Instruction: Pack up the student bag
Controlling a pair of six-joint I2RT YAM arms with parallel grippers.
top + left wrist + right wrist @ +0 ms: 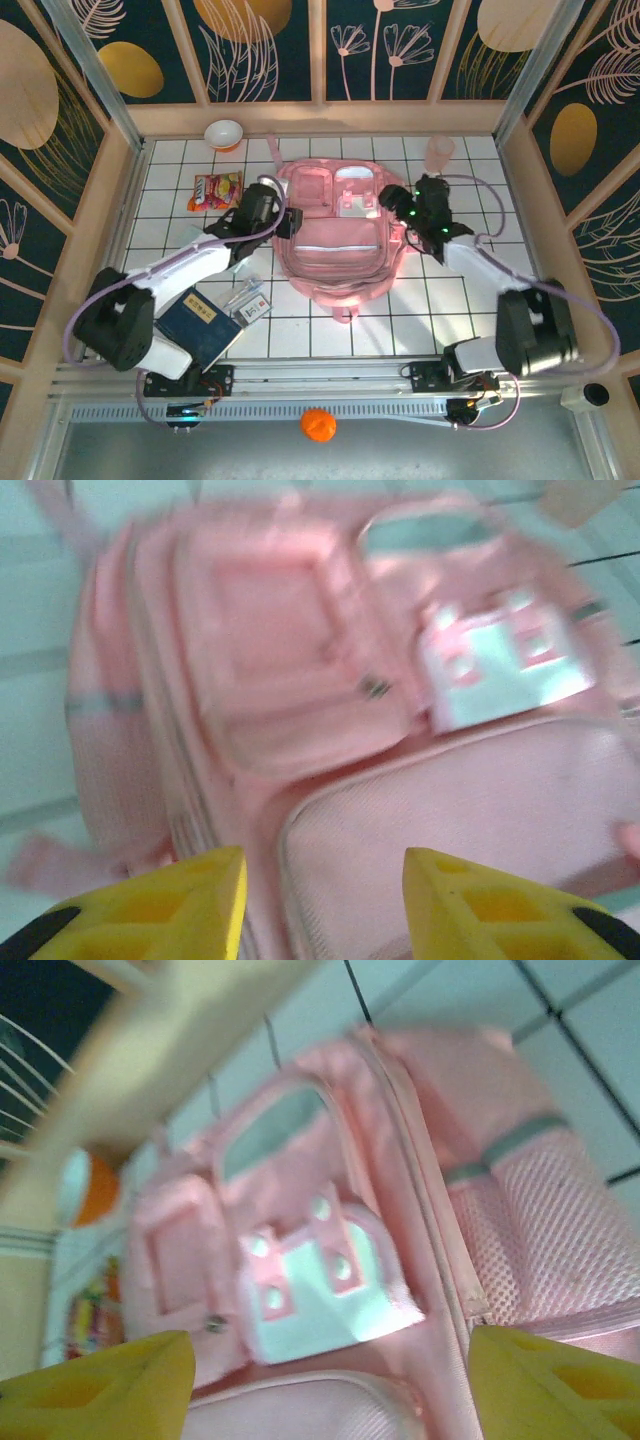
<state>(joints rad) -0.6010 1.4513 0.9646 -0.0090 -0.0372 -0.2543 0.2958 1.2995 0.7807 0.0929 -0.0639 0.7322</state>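
Five smaller things lie around the student bag [340,240], which lies flat at the middle of the white tiled table [450,310], front pockets up and its top loop toward the arm bases. A white bowl sits at 11 o'clock from the bag, close to the far wall. A bright snack packet [217,190] lies at 10 o'clock. A translucent pink cup [438,152] stands at 1 o'clock. A dark blue book [200,325] lies at 8 o'clock, partly under the left arm, with a small pale card [252,303] just beside it. An orange ball [317,424] rests at 6 o'clock, off the tiles on the grey ledge in front of the arm bases.

The left gripper [290,222] is at the bag's 9 o'clock edge. In its wrist view the yellow fingers [200,900] are spread above the pink fabric, with nothing between them. The right gripper [392,205] is at the 3 o'clock edge, its fingers [120,1380] spread wide and holding nothing. Both wrist views are blurred.

Black grid lines cross the tiles. A pale wooden frame [320,118] rims the table, and the walls behind are dark panels with gold discs and pale flower outlines
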